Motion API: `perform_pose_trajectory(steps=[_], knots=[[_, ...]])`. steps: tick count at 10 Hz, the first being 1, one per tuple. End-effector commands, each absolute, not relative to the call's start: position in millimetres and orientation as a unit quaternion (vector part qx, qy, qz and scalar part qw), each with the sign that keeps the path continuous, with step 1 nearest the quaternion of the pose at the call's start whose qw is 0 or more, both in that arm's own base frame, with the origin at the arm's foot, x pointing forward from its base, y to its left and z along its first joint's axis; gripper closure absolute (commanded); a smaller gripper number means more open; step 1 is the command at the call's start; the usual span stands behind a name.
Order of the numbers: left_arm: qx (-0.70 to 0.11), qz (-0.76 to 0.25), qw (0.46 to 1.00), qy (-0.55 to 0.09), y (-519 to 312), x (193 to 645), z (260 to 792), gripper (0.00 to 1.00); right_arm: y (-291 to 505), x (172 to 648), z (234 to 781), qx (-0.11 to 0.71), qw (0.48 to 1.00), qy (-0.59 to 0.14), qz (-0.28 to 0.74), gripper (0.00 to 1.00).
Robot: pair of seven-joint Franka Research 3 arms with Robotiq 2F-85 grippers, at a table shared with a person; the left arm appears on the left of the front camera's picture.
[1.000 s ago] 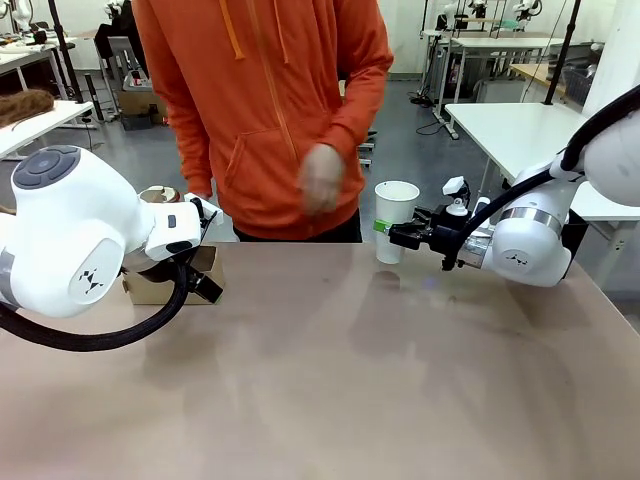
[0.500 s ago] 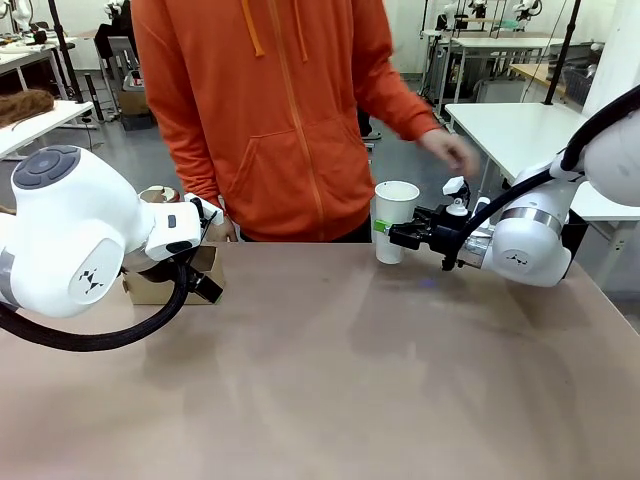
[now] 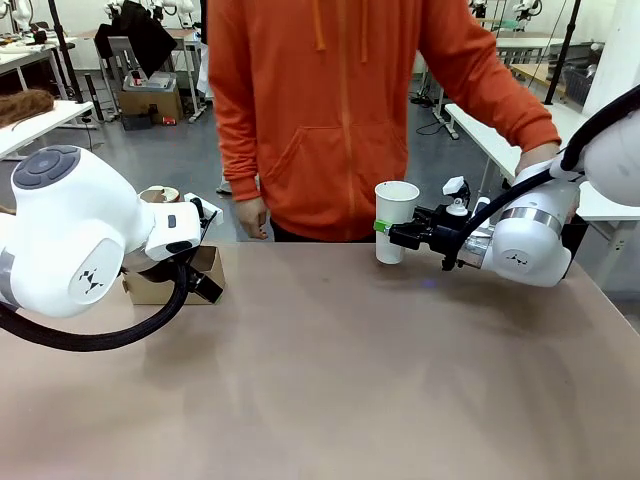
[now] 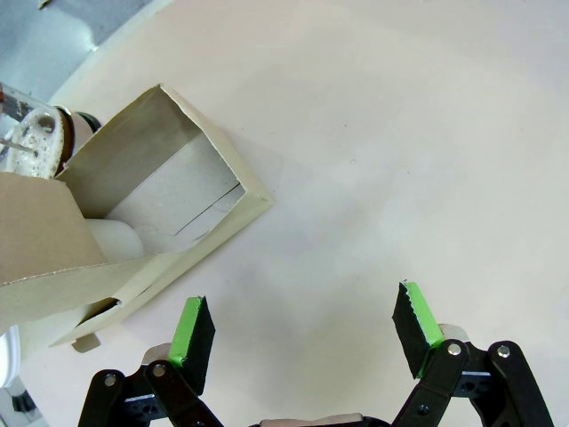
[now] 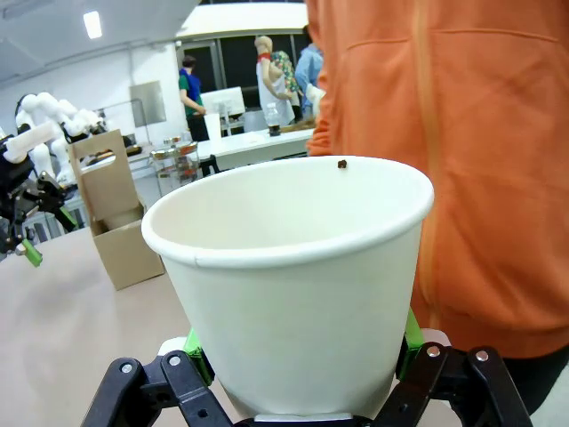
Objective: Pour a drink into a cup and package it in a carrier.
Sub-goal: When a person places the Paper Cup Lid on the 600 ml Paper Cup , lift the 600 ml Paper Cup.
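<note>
My right gripper [image 3: 391, 233] is wide open, its pads against the middle of the white paper cup [image 3: 395, 219], which stands upright on the table's far side with no lid. In the right wrist view the cup [image 5: 293, 276] looks empty, with green pads [image 5: 197, 349] pressed against its sides. My left gripper [image 4: 302, 325] hangs open over bare tabletop just beside the brown cardboard carrier [image 4: 133, 209], touching nothing. The carrier [image 3: 165, 287] sits at the far left, partly behind my left arm. Behind it peeks a jug's round metal top [image 3: 160, 194]; the drink inside is hidden.
A person in an orange hoodie [image 3: 340, 110] stands at the far edge, one hand [image 3: 250, 215] hanging near the table and the other arm [image 3: 500, 95] stretched toward the right, behind my right arm. The brown tabletop [image 3: 330, 380] spreads bare between the arms.
The person has stepped to the right and swung one arm out behind my right arm. Both arms and the cup have stayed where they were.
</note>
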State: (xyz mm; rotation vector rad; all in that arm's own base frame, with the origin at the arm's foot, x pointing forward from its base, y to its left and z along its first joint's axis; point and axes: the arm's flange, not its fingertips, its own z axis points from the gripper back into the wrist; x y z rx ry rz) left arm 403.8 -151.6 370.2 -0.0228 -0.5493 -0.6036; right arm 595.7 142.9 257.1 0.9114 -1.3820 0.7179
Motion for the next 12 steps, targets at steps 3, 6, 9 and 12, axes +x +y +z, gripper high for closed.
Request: perform_pose_trajectory(steps=[3, 6, 9, 12], knots=[[-0.012, -0.294, 0.918, -0.267, -151.6, 403.6, 370.5, 0.00, 144.2, 596.2, 259.3, 0.397, 0.617, -0.605, 0.309, 0.11], [-0.012, -0.294, 0.918, -0.267, -151.6, 403.6, 370.5, 0.00, 144.2, 596.2, 259.3, 0.397, 0.617, -0.605, 0.309, 0.11], [-0.012, -0.294, 0.918, -0.267, -151.6, 403.6, 370.5, 0.00, 144.2, 596.2, 259.3, 0.397, 0.617, -0.605, 0.309, 0.11], [-0.012, -0.294, 0.918, -0.267, -151.6, 403.6, 370.5, 0.00, 144.2, 596.2, 259.3, 0.397, 0.617, -0.605, 0.309, 0.11]])
